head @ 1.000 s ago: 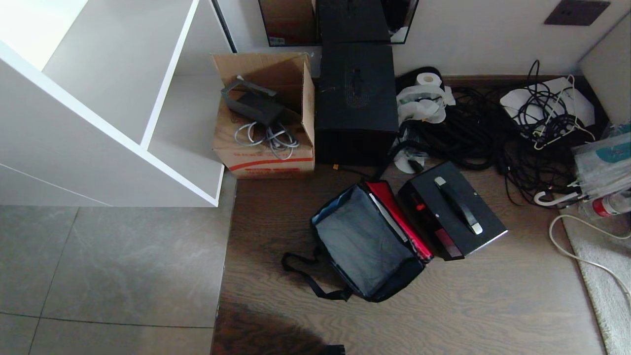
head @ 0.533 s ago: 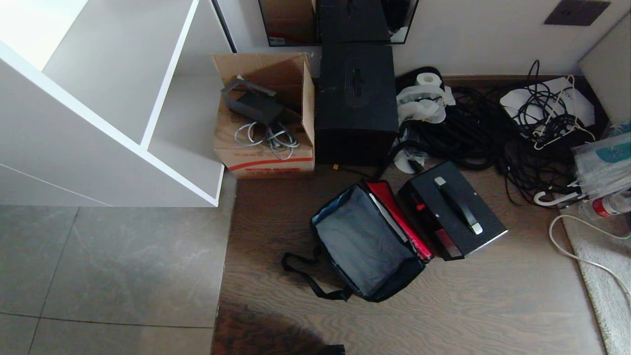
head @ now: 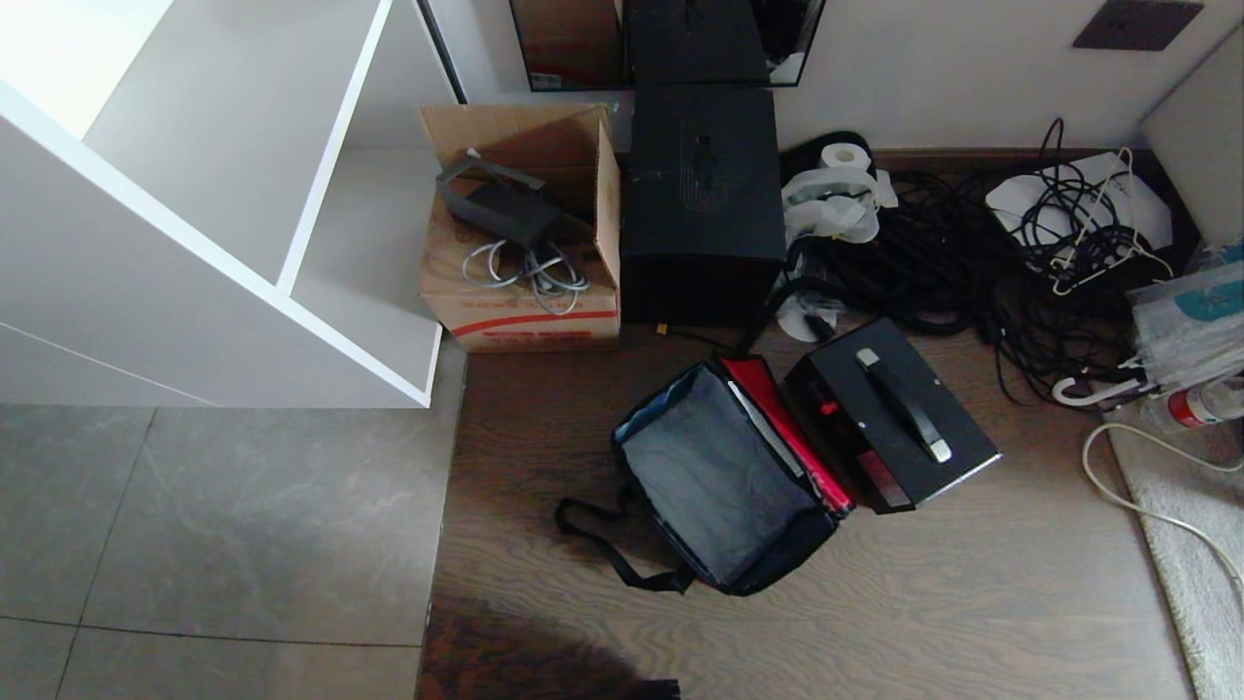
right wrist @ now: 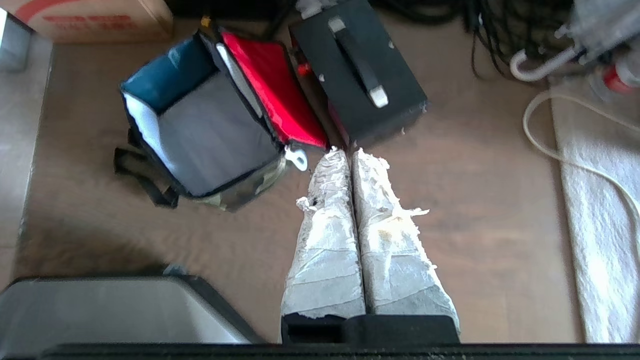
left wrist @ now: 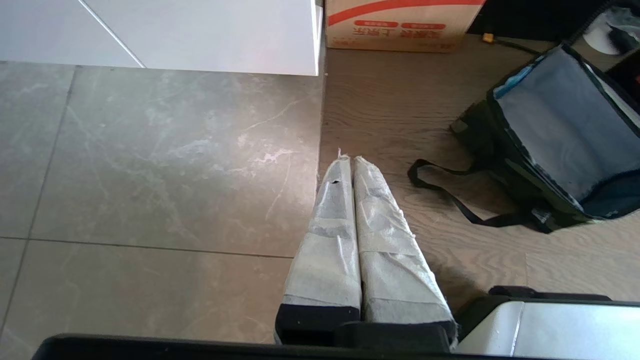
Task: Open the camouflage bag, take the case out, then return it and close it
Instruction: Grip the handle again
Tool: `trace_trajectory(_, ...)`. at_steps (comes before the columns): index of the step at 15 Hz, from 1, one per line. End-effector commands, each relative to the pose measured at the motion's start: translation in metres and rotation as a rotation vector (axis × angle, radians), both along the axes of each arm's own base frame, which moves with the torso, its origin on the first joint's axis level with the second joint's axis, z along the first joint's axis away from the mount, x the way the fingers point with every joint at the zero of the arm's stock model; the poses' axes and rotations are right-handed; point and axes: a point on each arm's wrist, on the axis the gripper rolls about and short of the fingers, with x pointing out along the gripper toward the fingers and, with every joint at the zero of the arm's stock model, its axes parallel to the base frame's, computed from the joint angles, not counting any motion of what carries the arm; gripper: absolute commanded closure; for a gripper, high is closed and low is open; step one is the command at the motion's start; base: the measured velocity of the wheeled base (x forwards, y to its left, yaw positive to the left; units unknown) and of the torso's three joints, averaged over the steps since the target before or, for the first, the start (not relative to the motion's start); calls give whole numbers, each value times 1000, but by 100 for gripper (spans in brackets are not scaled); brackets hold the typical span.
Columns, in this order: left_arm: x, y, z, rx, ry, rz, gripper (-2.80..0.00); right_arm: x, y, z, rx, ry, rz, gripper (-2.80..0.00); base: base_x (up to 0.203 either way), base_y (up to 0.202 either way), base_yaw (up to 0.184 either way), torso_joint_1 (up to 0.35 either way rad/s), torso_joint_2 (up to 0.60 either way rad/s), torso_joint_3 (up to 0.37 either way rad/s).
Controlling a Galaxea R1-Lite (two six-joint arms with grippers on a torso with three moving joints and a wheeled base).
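The left gripper [left wrist: 348,161] hung pressed together, empty, over the floor. The camouflage bag [head: 724,476] lay open on the wood floor [head: 972,603] — the case [head: 889,423] touching its red lid side. The right gripper [right wrist: 347,154] hovered clamped, empty, near them.

Your right gripper [right wrist: 348,152], fingers pressed together, hangs above the floor [right wrist: 475,200] near the open camouflage bag [right wrist: 210,130] and the case [right wrist: 360,70].
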Motion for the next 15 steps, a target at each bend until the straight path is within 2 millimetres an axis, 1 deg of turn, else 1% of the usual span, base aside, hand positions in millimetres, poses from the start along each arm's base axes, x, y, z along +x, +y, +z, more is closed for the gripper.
trace_trajectory(1, 0, 0, 0, 0, 0, 0, 0, -5, 0, 20, 15, 114, -1, 0, 0, 0, 0, 0, 0, 0)
trace_trajectory(3, 0, 0, 0, 0, -1, 0, 0, 8, 0, 40, 52, 231, -6, 0, 0, 0, 0, 0, 0, 0)
trace_trajectory(4, 0, 0, 0, 0, -1, 0, 0, 20, -1, 49, 73, 292, -1, 0, 0, 0, 0, 0, 0, 0)
trace_trajectory(6, 0, 0, 0, 0, 0, 0, 0, 55, 0, 65, 130, 424, -20, 0, 0, 0, 0, 0, 0, 0)
trace_trajectory(8, 0, 0, 0, 0, 0, 0, 0, 102, 6, 71, 199, 557, -66, 0, 0, 0, 0, 0, 0, 0)
trace_trajectory(11, 0, 0, 0, 0, -1, 0, 0, 173, 20, 65, 273, 692, -134, 0, 0, 0, 0, 0, 0, 0)
trace_trajectory(13, 0, 0, 0, 0, 0, 0, 0, 214, 29, 50, 284, 773, -165, 0, 0, 0, 0, 0, 0, 0)
trace_trajectory(15, 0, 0, 0, 0, 0, 0, 0, 260, 36, 34, 302, 802, -185, 0, 0, 0, 0, 0, 0, 0)
